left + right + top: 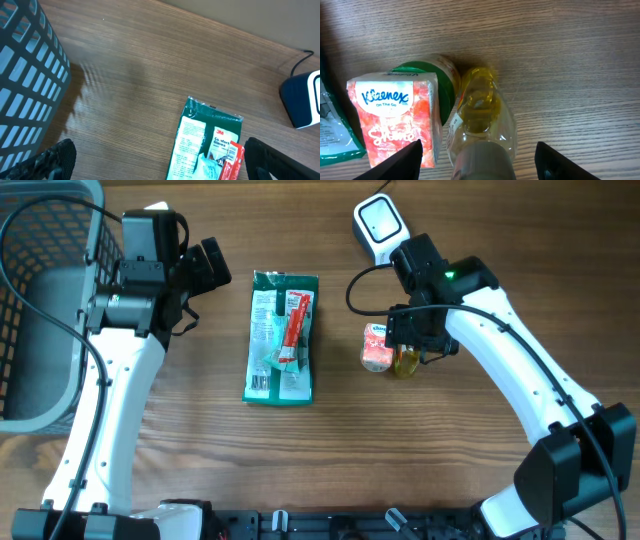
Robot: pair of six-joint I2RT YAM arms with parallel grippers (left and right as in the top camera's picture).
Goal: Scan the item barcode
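Table (330, 470): mid-brown wood, fine straight grain.
Right fingers (402, 161) black. Between them: bottle (482, 117), clear, yellow liquid, grey cap.
Just outside one right finger: tissue pack (395, 117), orange-pink floral, white band, blue lettering. Behind it: round lid (449, 95), green.
Left fingers (52, 160) black, pebbled. Ahead, between them: glove packet (200, 145), dark green, white text panel, red strip (231, 162).
Off to side of left fingers: basket (25, 75), grey, square lattice.
Past right fingers: scanner (380, 222), white face, dark body; cable (360, 290) black.

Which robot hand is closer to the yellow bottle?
Right. The right hand is directly above the bottle; the left hand is beside the basket, beyond the green pack.
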